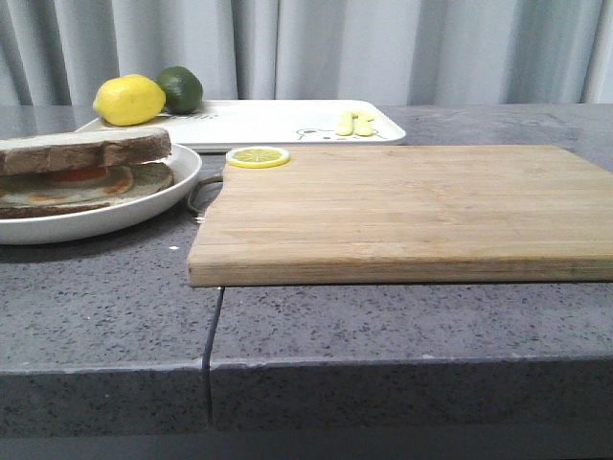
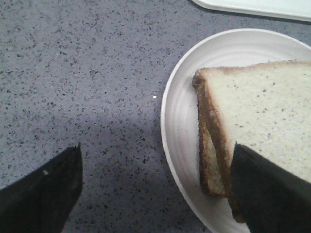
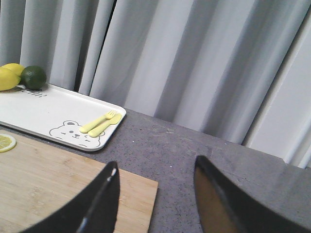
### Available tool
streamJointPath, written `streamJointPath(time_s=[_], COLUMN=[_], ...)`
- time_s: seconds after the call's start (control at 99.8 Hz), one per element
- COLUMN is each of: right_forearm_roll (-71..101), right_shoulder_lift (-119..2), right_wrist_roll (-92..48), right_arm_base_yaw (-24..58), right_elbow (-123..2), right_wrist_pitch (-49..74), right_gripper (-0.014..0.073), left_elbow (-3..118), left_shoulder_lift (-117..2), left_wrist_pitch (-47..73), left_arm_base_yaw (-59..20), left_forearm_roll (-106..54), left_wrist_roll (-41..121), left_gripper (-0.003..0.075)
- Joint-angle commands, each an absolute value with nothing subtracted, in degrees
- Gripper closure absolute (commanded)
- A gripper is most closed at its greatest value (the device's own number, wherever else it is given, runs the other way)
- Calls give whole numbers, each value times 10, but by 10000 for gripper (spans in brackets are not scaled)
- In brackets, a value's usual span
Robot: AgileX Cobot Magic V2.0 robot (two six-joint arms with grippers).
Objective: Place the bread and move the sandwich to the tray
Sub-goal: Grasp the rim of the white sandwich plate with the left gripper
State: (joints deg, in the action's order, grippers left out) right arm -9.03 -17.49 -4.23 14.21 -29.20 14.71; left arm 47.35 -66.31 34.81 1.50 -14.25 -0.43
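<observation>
hovering over the dish (image 2: 177, 121), the left gripper (image 2: 155, 187) gapes wide and holds nothing, one finger (image 2: 269, 191) above the bread (image 2: 262, 111), seemingly placed to lift the stack. that pale speckled slice with its dark crust tops the sandwich (image 1: 81, 168), orange yolk peeking between layers. the right gripper (image 3: 155, 199), also spread and empty, hangs past the board (image 1: 402, 211). farthest back, the tray (image 1: 278, 125) carries lemon (image 1: 129, 100), lime (image 1: 180, 89) and cutlery (image 3: 101, 124), its centre free to take the sandwich
</observation>
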Motion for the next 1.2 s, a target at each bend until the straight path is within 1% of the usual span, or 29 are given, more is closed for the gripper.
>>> streamJointPath(time_s=[0.0,0.481,1.193], right_forearm_roll=[-91,-91,-91], right_shoulder_lift=[-178,-178,-178], right_wrist_roll=[-42,-42,-42], right_arm_base_yaw=[139,139,139], right_elbow=[-308,-308,-308], right_wrist_pitch=[103,103,103], right_gripper=[221,221,221], left_elbow=[493,493,493], left_shoulder_lift=[-668,-751,-782], left_wrist_pitch=[312,306,295], left_arm_base_yaw=[17,17,17], left_forearm_roll=[-148,-150,-158], left_wrist_roll=[-10,-10,-10], left_gripper=[155,155,160])
